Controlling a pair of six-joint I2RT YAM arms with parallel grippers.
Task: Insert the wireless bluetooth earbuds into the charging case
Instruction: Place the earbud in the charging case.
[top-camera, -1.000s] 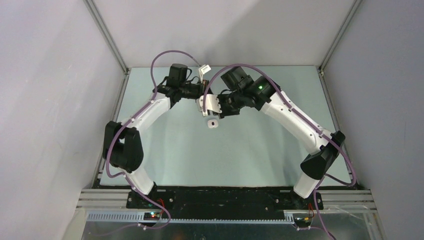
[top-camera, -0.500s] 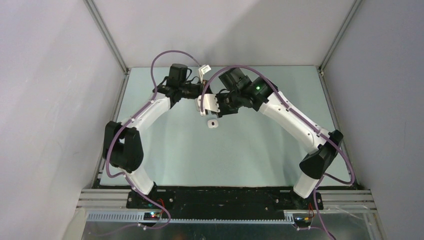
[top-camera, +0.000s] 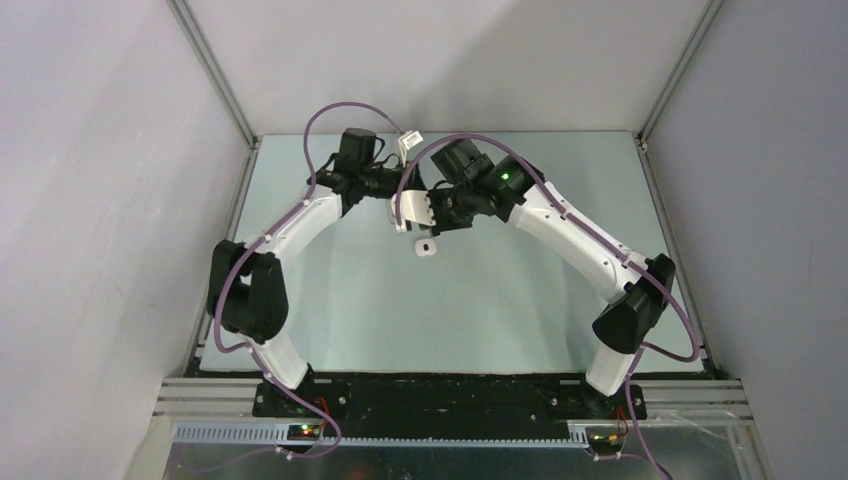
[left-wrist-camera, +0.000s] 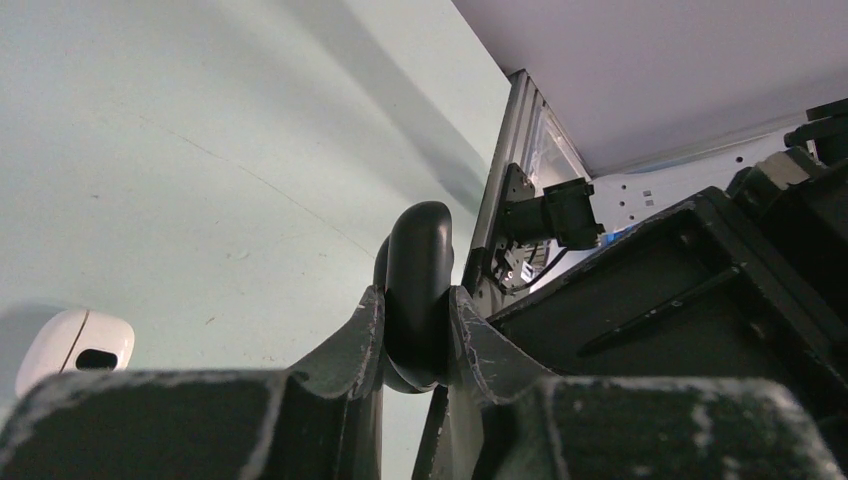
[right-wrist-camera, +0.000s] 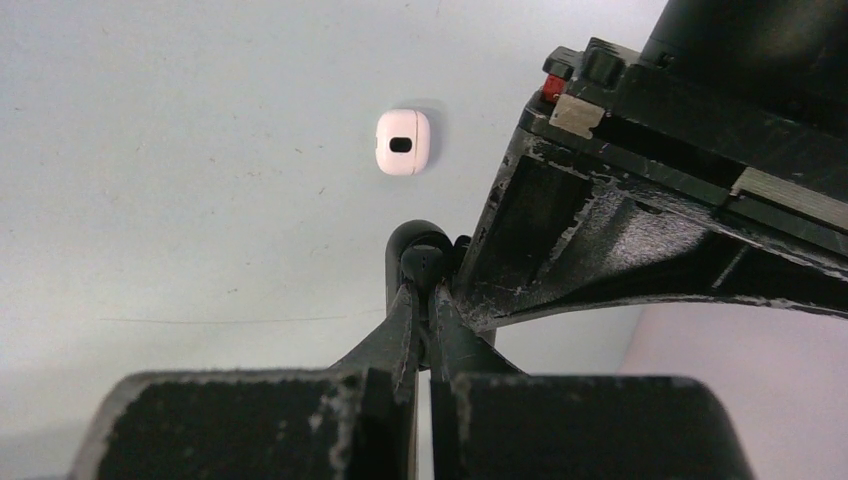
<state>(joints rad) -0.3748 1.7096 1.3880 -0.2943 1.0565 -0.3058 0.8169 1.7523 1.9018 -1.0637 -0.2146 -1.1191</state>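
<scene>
The left claw (left-wrist-camera: 416, 305) is clamped on a black case (left-wrist-camera: 419, 245), a smooth, glossy pebble held on edge. Its long axis runs straight out from between the fingers. The right claw (right-wrist-camera: 421, 300) is pinched nearly closed, with its tips at that case's rounded end; I cannot tell whether it grips anything. Farther out, a white case (right-wrist-camera: 403, 141) lies flat on the worktop (right-wrist-camera: 150, 200), apart from both claws, with a dark oval slot facing up.

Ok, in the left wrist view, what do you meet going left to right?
white case → black case, clamped edge-on in the left pincer → right arm's black housing
</scene>
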